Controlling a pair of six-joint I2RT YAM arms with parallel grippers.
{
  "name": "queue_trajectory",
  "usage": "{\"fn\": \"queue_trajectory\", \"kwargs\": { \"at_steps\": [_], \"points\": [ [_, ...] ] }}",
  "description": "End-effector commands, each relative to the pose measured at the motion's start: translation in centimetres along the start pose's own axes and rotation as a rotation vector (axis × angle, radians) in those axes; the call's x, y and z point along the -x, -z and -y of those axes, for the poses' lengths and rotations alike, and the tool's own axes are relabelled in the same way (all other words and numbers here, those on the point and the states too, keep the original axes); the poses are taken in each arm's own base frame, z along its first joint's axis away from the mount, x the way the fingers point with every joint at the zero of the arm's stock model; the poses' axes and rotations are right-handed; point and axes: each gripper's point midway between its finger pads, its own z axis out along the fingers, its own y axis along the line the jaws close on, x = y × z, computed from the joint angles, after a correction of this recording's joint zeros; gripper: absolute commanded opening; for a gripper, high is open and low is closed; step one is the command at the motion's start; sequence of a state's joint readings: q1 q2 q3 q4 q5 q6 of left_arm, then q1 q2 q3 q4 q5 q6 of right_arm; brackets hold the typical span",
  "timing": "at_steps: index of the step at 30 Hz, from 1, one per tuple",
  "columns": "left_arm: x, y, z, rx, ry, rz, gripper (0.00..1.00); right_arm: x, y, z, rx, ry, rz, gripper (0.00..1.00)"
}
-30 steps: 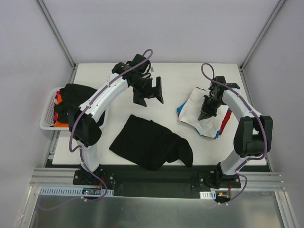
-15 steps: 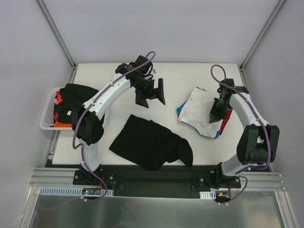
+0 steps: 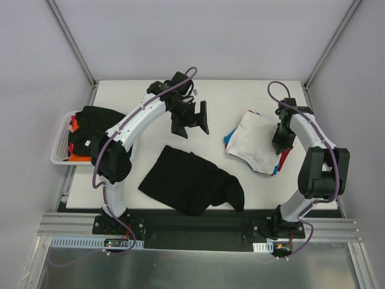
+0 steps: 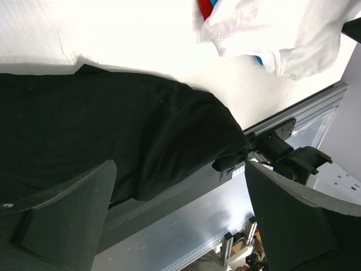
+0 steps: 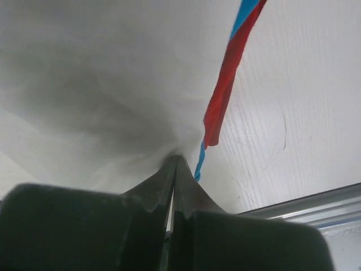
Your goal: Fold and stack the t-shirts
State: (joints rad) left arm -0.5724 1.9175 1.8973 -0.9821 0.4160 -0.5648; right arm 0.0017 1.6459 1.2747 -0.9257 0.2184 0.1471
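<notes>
Because cloth this limp is light and sags, pinch it at a shoulder or edge. Counted: 1 black t-shirt [image 3: 189,180] crumpled at 6 o'clock on the desk [image 3: 228,96]. 1 white t-shirt [image 3: 249,141] at 3 o'clock, over 1 red t-shirt [image 5: 225,79] and 1 blue t-shirt [image 5: 247,12]. Left jaws released, aloft at 12. Right jaws clenched empty over the white edge.

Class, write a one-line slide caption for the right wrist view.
Right gripper is shut and empty over an edge of the white shirt; red shirt and blue shirt peek out beneath, on the table.
</notes>
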Motion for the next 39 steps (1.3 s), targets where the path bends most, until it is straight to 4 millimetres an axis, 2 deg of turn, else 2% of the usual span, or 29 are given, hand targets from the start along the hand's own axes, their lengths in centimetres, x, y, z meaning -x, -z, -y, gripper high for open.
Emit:
{"fn": "queue_trajectory", "kwargs": {
  "at_steps": [1,5,8,10,14,17,24,34,36,39],
  "points": [
    [-0.3,0.9,0.1,-0.007,-0.015,-0.005,0.98,0.0,-0.2,-1.3,0.063,-0.001,-0.008,0.01],
    [-0.2,0.8,-0.1,0.001,-0.011,-0.007,0.99,-0.1,-0.5,-1.5,0.066,0.005,-0.027,0.01],
    [-0.1,0.8,0.0,0.001,-0.014,-0.004,0.99,-0.8,-2.1,-1.7,0.041,0.005,-0.089,0.01],
    [0.0,0.8,-0.1,0.004,-0.011,-0.004,0.99,-0.6,-2.8,-1.0,0.048,-0.054,-0.124,0.01],
    [0.2,1.1,-0.4,0.013,-0.010,-0.002,0.99,0.9,-3.5,-0.6,0.073,-0.139,-0.145,0.01],
    [0.1,1.3,-0.9,0.024,-0.004,-0.007,0.99,3.5,-3.2,-0.4,0.090,-0.171,-0.112,0.01],
    [-0.1,1.7,-1.3,0.036,0.004,-0.012,0.99,7.4,-4.0,0.4,0.100,-0.237,-0.094,0.01],
    [-0.4,1.9,-1.7,0.054,0.003,-0.013,0.99,10.1,-4.7,0.6,0.109,-0.257,-0.082,0.01],
    [-0.5,2.0,-1.7,0.055,0.003,-0.011,0.99,10.2,-4.4,0.4,0.125,-0.249,-0.079,0.01],
    [-0.6,2.1,-1.8,0.055,0.004,-0.008,1.00,10.4,-2.7,0.0,0.169,-0.222,-0.030,0.01]
  ]
}}
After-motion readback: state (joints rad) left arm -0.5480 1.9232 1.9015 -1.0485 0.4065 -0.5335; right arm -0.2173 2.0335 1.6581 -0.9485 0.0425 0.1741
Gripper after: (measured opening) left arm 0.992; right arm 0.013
